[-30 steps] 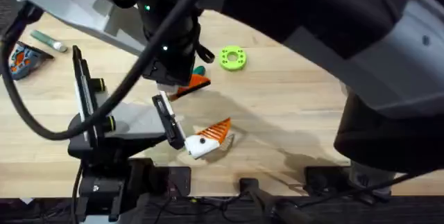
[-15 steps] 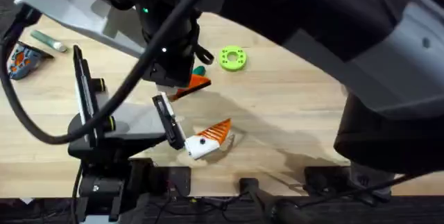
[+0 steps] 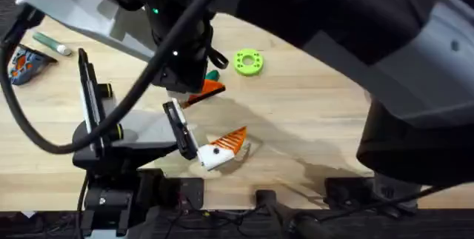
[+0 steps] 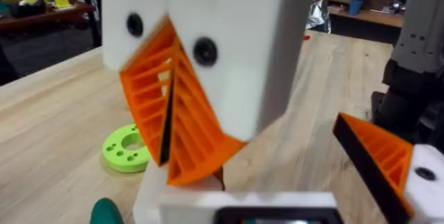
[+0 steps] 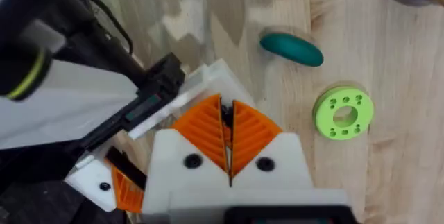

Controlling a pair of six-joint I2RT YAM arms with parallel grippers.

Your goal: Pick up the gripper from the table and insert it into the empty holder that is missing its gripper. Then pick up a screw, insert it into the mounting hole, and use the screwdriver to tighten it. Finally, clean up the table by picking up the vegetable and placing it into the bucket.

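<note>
Reaching in from the lower left of the overhead view, the left arm lies low over the worktop (image 3: pixel 311 113), its left tool (image 3: pixel 194 95) pointing toward the green ring (image 3: pixel 248 62). In the left wrist view its one orange ribbed finger stands apart at the right. The right arm rises close under the overhead camera, large and dark. In the right wrist view the right tool (image 5: pixel 227 137) points down at the worktop, its orange pads gripping the loose white gripper finger at the left tool's holder. The vegetable (image 5: pixel 291 48) lies on the wood just beyond that tool, near the green ring. The white finger (image 3: pixel 218 152) with an orange tip near the worktop's front edge is the left tool's own.
</note>
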